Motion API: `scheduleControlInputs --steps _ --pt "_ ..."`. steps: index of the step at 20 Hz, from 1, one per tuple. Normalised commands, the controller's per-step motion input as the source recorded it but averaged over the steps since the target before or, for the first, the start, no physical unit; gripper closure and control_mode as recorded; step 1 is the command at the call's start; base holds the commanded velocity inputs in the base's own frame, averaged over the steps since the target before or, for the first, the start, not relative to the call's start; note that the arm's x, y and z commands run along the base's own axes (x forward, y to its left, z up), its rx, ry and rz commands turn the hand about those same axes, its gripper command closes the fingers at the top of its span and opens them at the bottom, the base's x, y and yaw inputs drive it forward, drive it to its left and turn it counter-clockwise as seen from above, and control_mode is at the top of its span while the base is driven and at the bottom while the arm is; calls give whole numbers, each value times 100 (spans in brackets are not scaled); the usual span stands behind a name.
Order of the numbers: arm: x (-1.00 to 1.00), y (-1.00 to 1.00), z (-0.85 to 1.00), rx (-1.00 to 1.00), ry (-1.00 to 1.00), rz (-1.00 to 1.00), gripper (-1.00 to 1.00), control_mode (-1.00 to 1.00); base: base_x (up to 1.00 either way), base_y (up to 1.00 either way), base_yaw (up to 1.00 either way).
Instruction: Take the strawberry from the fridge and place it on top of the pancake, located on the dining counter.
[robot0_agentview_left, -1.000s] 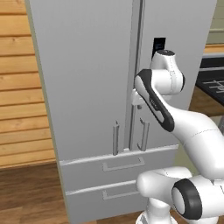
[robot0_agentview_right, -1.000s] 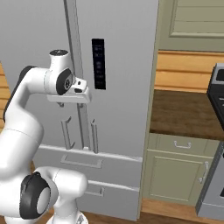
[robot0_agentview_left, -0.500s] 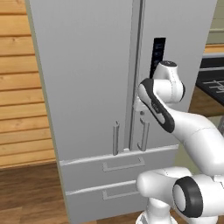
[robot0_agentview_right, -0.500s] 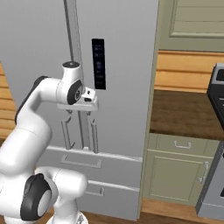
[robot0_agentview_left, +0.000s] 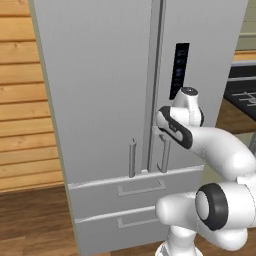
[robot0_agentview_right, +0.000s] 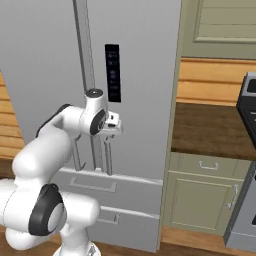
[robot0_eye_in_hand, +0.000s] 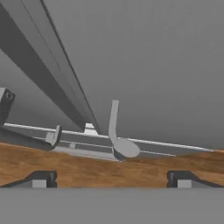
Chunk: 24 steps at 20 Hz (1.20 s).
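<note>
The tall light grey fridge (robot0_agentview_left: 100, 75) (robot0_agentview_right: 145, 100) stands in front of me with both doors shut. My gripper (robot0_agentview_right: 115, 126) hovers close to the right door, just above the top of that door's bar handle (robot0_agentview_right: 108, 155) (robot0_agentview_left: 165, 152). In the hand view the gripper (robot0_eye_in_hand: 111, 179) points down along the door, jaws wide open and empty, and the handle (robot0_eye_in_hand: 114, 122) lies ahead between the fingertips without touching them. The strawberry is hidden behind the shut doors. The pancake and the dining counter are out of view.
The left door's handle (robot0_agentview_left: 132, 157) hangs beside the right one, over two drawers (robot0_agentview_left: 140, 187). A wood-topped cabinet counter (robot0_agentview_right: 210, 130) and a dark stove (robot0_agentview_right: 248, 100) stand to the fridge's right. A wooden plank wall (robot0_agentview_left: 25, 100) lies to its left.
The hand has come down along the right door, from beside the dark display panel to just above the handle. The jaws stayed open.
</note>
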Motion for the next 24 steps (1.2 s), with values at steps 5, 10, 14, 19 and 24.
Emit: scheduleControlInputs --steps 5,10,14,19,24 --pt "17 -13 -40 -7 -11 0 -100 -100 0 0 0" --pt "12 0 -29 -1 -13 0 -100 -100 0 0 0" --pt "1 0 -29 0 0 0 -100 -100 0 0 0" --pt "12 0 -14 0 0 0 -100 -100 0 0 0" --pt "19 0 -1 0 0 0 -100 -100 0 0 0"
